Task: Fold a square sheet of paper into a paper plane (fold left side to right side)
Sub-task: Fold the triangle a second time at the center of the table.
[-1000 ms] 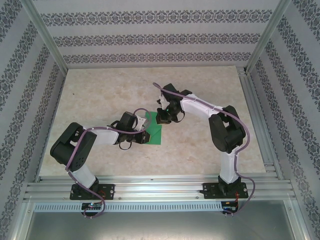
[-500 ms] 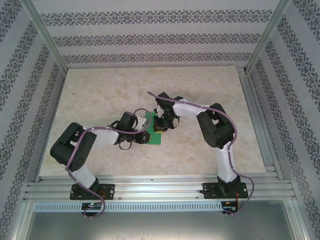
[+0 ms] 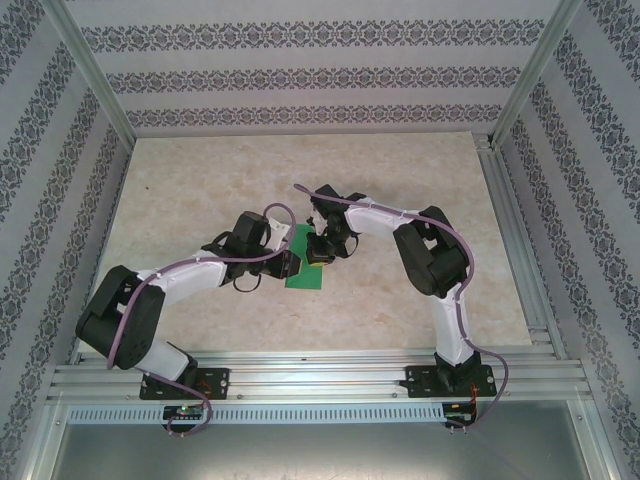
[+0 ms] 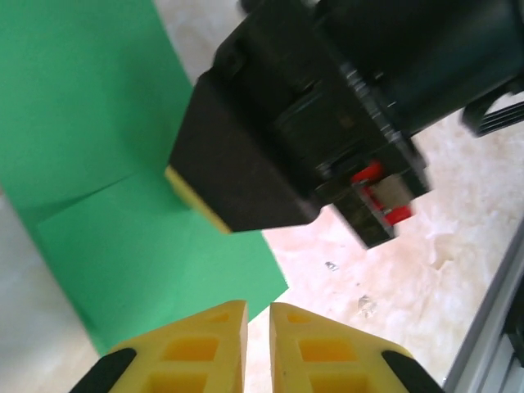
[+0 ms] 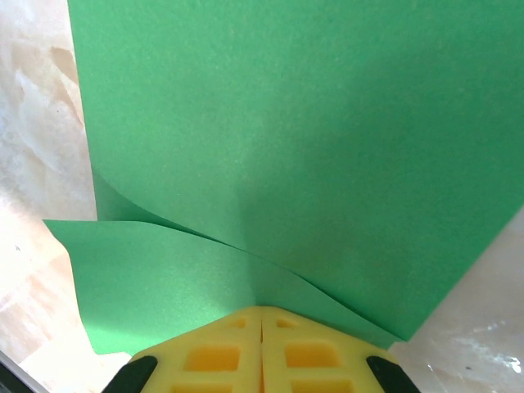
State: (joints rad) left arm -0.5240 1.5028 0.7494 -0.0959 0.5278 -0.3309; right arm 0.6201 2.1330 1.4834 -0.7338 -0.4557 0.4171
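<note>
The bench (image 3: pixel 200 190) lies bare to the far side, left and right of the green paper (image 3: pixel 303 272), open for passage. Over the paper the room is crowded: the right gripper (image 3: pixel 320 257) presses onto it, and the left gripper (image 3: pixel 292 267) sits just beside, blocking its left edge.

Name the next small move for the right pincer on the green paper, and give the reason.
Probably slide the shut right pincer along the folded edge to flatten it: the square sheet of paper has a top layer bowed up off the lower one, and the left pincer, nearly shut, sits at the paper's edge, holding nothing.
</note>
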